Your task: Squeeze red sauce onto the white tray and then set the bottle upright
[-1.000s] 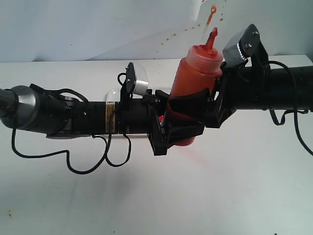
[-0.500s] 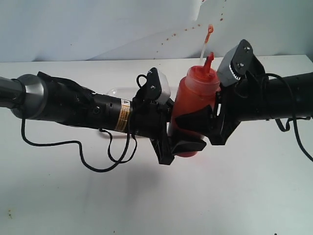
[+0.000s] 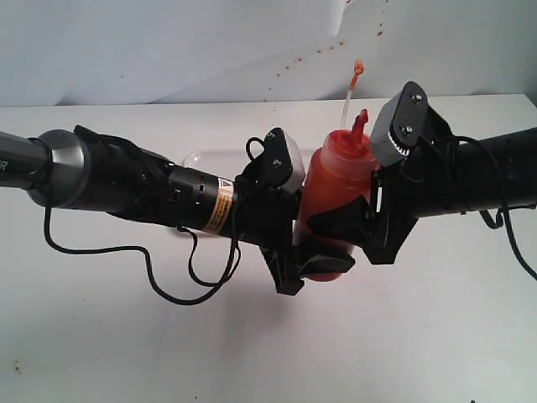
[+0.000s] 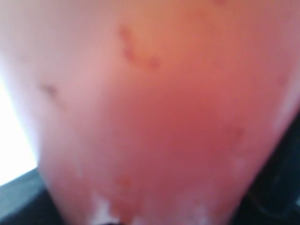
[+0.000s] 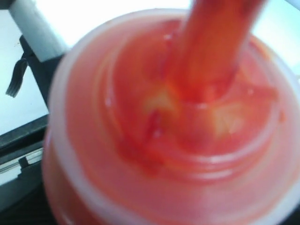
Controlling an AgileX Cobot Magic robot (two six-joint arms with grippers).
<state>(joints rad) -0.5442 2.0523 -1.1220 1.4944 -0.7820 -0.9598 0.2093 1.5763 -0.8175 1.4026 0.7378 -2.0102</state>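
The bottle [image 3: 336,180] is nearly upright above the white table, its red nozzle [image 3: 361,124] up and the clear cap strap [image 3: 352,84] sticking higher. Dark red sauce [image 3: 329,197] shows through its wall. My left gripper [image 3: 295,260] is shut on its lower part from the left, and my right gripper [image 3: 337,228] is shut on its middle from the right. The bottle's wall [image 4: 154,117] fills the left wrist view; the right wrist view looks down on its shoulder [image 5: 140,159] and nozzle [image 5: 215,42]. A corner of the white tray [image 3: 201,155] shows behind the left arm.
Small red spatter dots [image 3: 294,63] mark the pale back wall. Black cables [image 3: 168,290] hang from the left arm over the table, and another loops off the right arm [image 3: 503,214]. A faint stain [image 3: 15,366] lies at the table's front left.
Both grippers have carried the bottle down toward the table and tipped it closer to upright. The left arm has turned and moved lower, uncovering part of the tray.
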